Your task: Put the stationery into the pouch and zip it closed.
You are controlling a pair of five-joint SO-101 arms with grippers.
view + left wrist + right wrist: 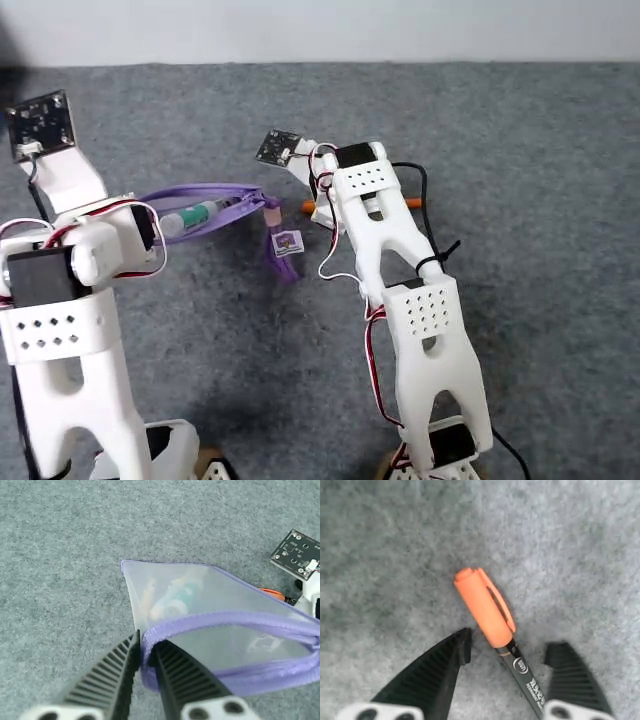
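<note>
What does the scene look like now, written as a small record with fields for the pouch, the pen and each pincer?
pouch: clear with purple edging, held up off the grey mat, mouth open
inside pouch: green and white item, kind unclear
left pincer: shut on one end of the pouch
pen: orange cap, dark barrel, on the mat outside the pouch
right pincer: open, a finger on each side of the pen
not yet done: pen in pouch, zip closed
</note>
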